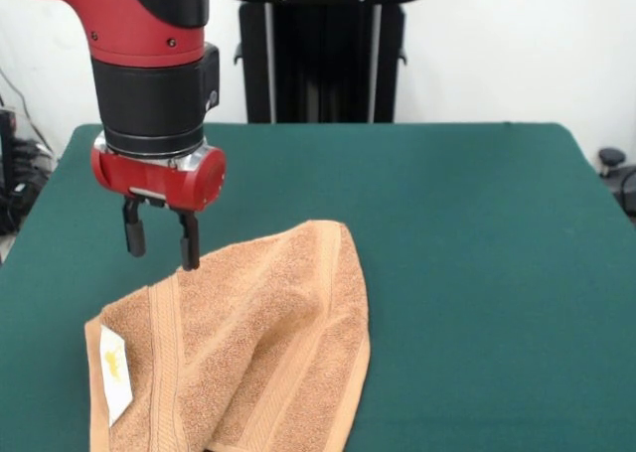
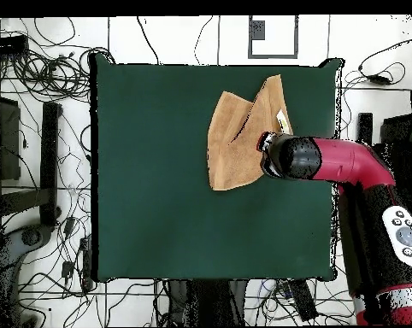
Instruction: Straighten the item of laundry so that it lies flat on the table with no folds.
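The item of laundry (image 1: 260,338) is a light-brown terry towel on the green table (image 1: 477,273), near the front-left. It is folded over itself into a rough wedge, with a raised crease down its middle. A white tag (image 1: 114,373) with yellow print shows at its left corner. My gripper (image 1: 161,245) hangs open above the towel's far left edge, and both fingertips are well clear of the cloth. Nothing is between the fingers. In the overhead view the towel (image 2: 233,145) lies at the table's (image 2: 158,188) upper right, and the arm's wrist (image 2: 291,158) covers its right part and the fingers.
Cables and gear (image 2: 38,128) lie on the floor around the table in the overhead view. The towel sits close to the table's front edge in the front view. Green cloth stretches wide to the right of the towel (image 1: 497,353).
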